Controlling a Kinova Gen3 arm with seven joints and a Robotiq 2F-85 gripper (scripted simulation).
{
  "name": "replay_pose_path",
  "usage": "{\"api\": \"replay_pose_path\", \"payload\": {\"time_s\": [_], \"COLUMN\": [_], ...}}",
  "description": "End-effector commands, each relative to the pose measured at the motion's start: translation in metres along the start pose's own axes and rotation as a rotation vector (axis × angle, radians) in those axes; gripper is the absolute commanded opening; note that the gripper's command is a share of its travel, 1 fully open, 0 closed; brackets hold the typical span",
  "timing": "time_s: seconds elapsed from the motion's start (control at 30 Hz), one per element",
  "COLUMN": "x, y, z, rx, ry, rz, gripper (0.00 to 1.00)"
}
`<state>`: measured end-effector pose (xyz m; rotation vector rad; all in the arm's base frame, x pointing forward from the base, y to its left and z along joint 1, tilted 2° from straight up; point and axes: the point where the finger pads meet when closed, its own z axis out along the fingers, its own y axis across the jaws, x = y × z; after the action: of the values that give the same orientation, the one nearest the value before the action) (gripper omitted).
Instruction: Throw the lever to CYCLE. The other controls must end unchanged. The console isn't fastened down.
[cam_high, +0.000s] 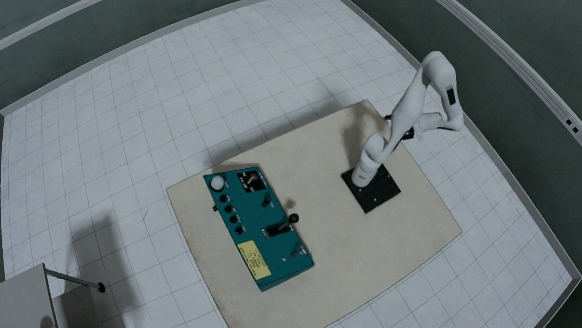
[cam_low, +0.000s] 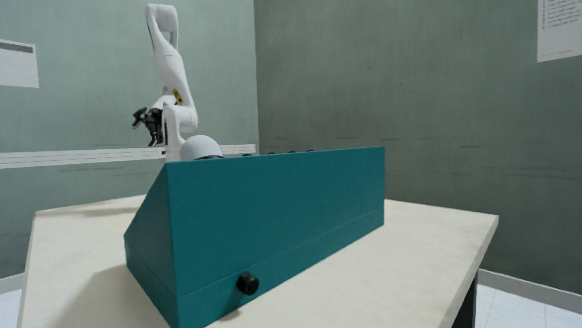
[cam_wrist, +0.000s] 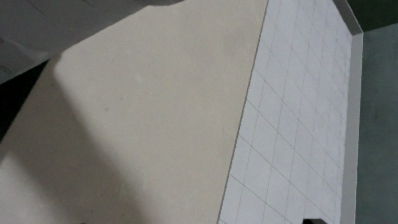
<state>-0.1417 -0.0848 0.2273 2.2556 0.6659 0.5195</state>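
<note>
The teal console (cam_high: 257, 227) lies on the beige table, at an angle, left of the middle. Its lever (cam_high: 286, 225) has a black ball knob (cam_high: 293, 218) and sits in a dark slot on the console's right half. In the exterior view I see only the console's plain back (cam_low: 270, 220); the lever is hidden there. My gripper (cam_low: 144, 125) is open and empty, high above the far side of the table near the arm's base, well away from the console. It is mostly hidden behind the arm in the top view (cam_high: 410, 133). The wrist view shows table top, floor and some wall.
The console also carries a white dome (cam_high: 217, 182) (cam_low: 247, 283), a dial (cam_high: 251, 181), a column of black buttons (cam_high: 233, 213), a small toggle (cam_high: 266, 201), a yellow label (cam_high: 253, 260) and a back knob. The arm's black base plate (cam_high: 371, 187) is right of it. A grey stand (cam_high: 30, 300) is on the floor.
</note>
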Motion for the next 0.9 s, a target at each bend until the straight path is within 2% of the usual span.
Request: {"api": "replay_pose_path", "payload": {"time_s": [0.0,0.3,0.37,0.4,0.87], "x": [0.010,0.035,0.035,0.043,0.091], "y": [-0.013,-0.038,-0.038,-0.045,-0.075], "z": [-0.011,-0.031,-0.031,-0.037,-0.061], "rx": [0.032,0.100,0.100,0.121,0.219], "ry": [-0.020,-0.054,-0.054,-0.063,-0.097], "rz": [0.005,0.026,0.026,0.034,0.085], "gripper": [1.00,1.00,1.00,1.00,1.00]}}
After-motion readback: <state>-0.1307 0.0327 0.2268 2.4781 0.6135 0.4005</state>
